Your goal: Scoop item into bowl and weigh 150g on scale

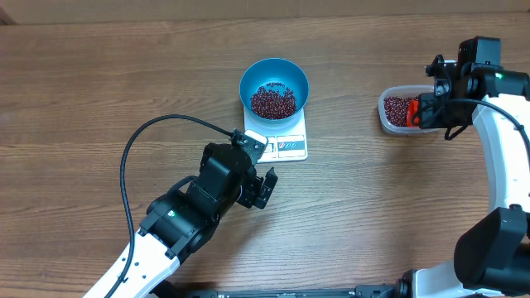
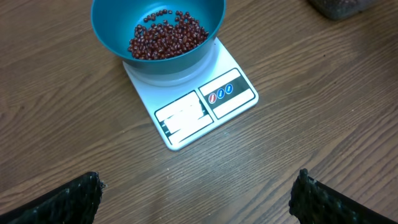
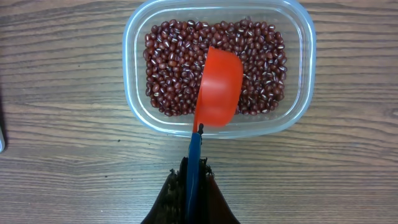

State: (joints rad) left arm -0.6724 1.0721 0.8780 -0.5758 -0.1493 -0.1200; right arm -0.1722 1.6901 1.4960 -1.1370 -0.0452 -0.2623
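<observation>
Loading the scoop from the tub, far right on the surface.
Your right tool is clamped on the scoop's blue handle, the red cup over the beans. Your left tool hangs jaws apart, empty, near the scale, which carries the blue bowl with some beans in it. Next, I judge: dig in, lift level, carry left and tip gently; the display is unreadable here.
</observation>
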